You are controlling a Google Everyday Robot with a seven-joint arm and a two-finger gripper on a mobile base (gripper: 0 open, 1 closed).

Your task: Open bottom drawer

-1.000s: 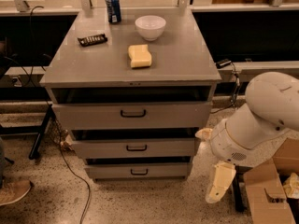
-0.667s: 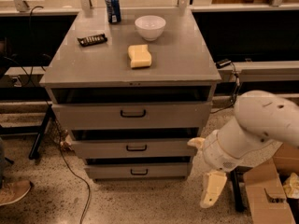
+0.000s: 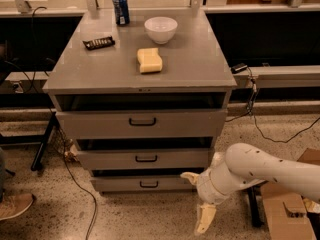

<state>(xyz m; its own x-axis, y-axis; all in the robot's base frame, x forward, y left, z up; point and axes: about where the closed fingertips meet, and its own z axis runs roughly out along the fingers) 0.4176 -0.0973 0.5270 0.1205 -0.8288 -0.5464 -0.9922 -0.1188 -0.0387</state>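
Lowest of three in the grey metal cabinet (image 3: 100,69), just above the speckled floor: the bottom drawer (image 3: 117,184), a narrow grey metal front with a small black loop handle (image 3: 149,184) at its centre, seemingly not yet pulled out. Just right of that front and low by the floor, the white two-finger gripper (image 3: 192,204), spread wide with nothing between its cream fingers (image 3: 205,219). Likely rigid sheet metal, perhaps stiff to start, then probably sliding straight on runners. Smooth painted face, so no purchase there. Best taken by the loop handle alone, either hooking a finger behind the bar or pinching across it, then pulling level and straight outward. Thin bar with a shallow gap behind, so some risk of slipping off. On the cabinet top, well apart from all this, a white bowl (image 3: 161,29), a yellow sponge (image 3: 150,60) and a blue can (image 3: 120,9).
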